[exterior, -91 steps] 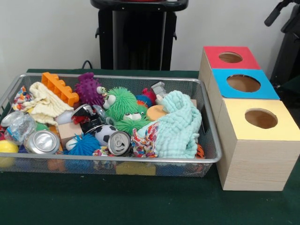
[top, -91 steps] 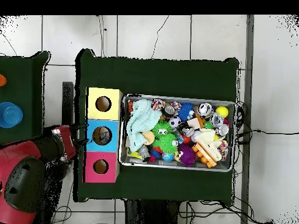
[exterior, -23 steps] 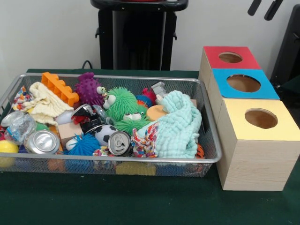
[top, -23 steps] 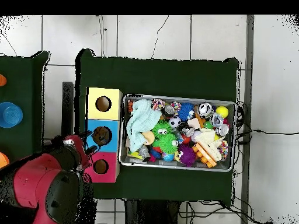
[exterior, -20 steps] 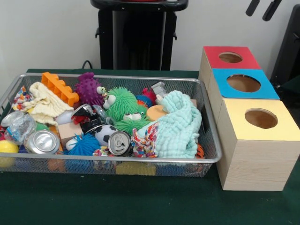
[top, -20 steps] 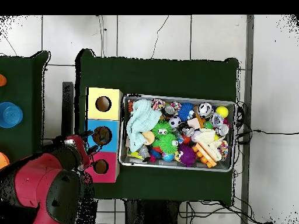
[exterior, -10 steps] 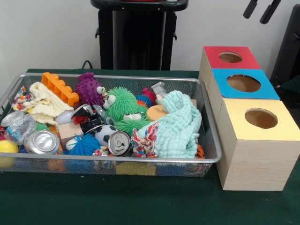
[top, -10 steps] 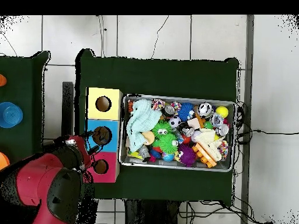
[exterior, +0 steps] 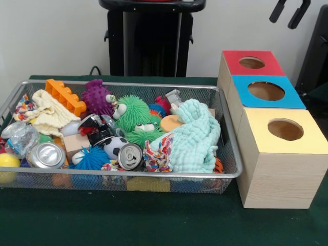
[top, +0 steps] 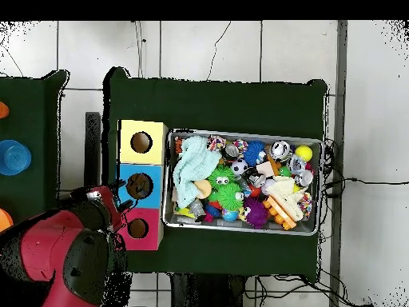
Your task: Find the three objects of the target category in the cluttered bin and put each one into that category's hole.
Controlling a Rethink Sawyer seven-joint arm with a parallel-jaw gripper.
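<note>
The green worktop (exterior: 154, 225) carries a long wire-mesh bin (exterior: 128, 180) and, just beside its end, a row of three pale wooden boxes. The red and black arm (top: 64, 256) fills the lower left corner of the overhead view, off to the side of the boxes. Its tool (exterior: 289, 12) shows in the front view only as two dark fingers (exterior: 299, 14) at the top edge, high above the outer edge of the blue-topped box; they stand clearly apart with a bare gap between them, holding nothing and touching nothing. The bin is heaped with clutter: a pale green cloth (exterior: 192, 138) at the end nearest the boxes, a cream cloth (exterior: 48, 113), a green fuzzy toy (exterior: 132, 114), a purple spiky toy (exterior: 97, 97) and an orange brick (exterior: 64, 95). One see-through bottle (exterior: 19, 137) with wrinkled walls lies at the bin's far end from the boxes, touching a silver can (exterior: 46, 155); a second can (exterior: 130, 156) lies against the bin's front wall. The other bottles cannot be made out. The hole (exterior: 251, 62) in the red top is round and dark.
</note>
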